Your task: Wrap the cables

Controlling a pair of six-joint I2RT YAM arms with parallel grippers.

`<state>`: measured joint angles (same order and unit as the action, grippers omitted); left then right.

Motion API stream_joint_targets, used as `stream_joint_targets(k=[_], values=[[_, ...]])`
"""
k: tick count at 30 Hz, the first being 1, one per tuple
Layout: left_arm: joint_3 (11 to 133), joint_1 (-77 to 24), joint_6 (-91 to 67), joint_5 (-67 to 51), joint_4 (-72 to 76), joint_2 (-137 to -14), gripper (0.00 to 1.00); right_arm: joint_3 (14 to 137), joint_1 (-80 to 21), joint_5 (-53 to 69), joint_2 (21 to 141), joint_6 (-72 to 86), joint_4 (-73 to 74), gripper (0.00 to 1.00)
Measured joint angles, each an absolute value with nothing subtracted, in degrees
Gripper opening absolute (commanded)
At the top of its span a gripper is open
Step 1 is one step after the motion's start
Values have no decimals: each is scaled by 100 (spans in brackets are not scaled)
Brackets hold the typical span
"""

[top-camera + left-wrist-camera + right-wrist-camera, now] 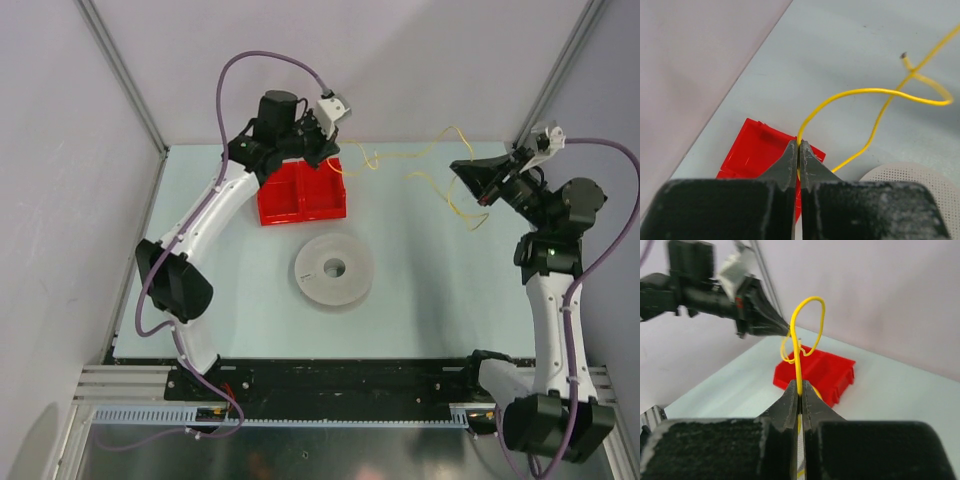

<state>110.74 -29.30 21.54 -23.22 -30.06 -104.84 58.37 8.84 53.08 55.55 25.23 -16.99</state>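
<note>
- While both arms reach over the far half of the table (pixel 430 300), each one pinches the same yellow cable (pixel 400 157).
- Left gripper (pixel 335 160): fingers fully together. In the left wrist view the left gripper (pixel 799 145) clamps the cable (pixel 865 90) right at its tips.
- Right gripper (pixel 462 168): also closed tight. In the right wrist view the right gripper (pixel 800 387) has the cable (pixel 799 370) coming up from between its tips.
- Cable runs in the air between the two grippers along the far side of the table, kinked and looped. One loop crosses itself near a free end in the left wrist view.
- More cable hangs in loose loops below the right gripper, towards the table.
- Red bin (pixel 300 195): two compartments, on the table below the left gripper.
- White round spool (pixel 355 275): flat on the table with a centre hole, just in front of the red bin, apart from the cable.
- Left gripper (pixel 787 330) shows in the right wrist view with its tip on the cable above the red bin (pixel 832 372).
</note>
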Motion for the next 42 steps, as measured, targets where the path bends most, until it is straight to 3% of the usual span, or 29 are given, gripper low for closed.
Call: stream_joint_targets(k=[4, 5, 9, 11, 13, 22, 26, 32, 35, 42], values=[[11148, -2888, 2078, -2661, -2993, -10444, 0, 5841, 1166, 5343, 6062, 2018, -1140, 0], [11203, -2899, 2001, -2733, -2989, -10444, 0, 5841, 1175, 5341, 6171, 1837, -913, 6], [11585, -2936, 1452, -3000, -2950, -10425, 0, 5835, 1138, 5269, 6514, 930, 250, 62], [11773, -2954, 1087, -3151, -2877, -10388, 0, 5824, 1083, 5170, 6547, 541, 663, 76], [11896, -2969, 740, -3301, -2818, -10368, 0, 5819, 1028, 5116, 6523, 298, 838, 80], [11915, -3111, -768, -4075, -2727, -10388, 0, 5822, 648, 5087, 5765, 117, 377, 81], [11577, -3208, -1107, -4268, -2738, -10390, 0, 5824, -80, 4989, 5474, -285, 504, 93], [11452, -3251, -1341, -4416, -2766, -10409, 0, 5651, -1111, 4617, 5739, -781, 639, 94], [11448, -3251, -1356, -4462, -2755, -10409, 0, 5511, -1422, 4362, 6117, -996, 550, 89], [11312, -3251, -1352, -4593, -2755, -10407, 0, 5151, -1592, 3935, 6700, -1280, 40, 60]])
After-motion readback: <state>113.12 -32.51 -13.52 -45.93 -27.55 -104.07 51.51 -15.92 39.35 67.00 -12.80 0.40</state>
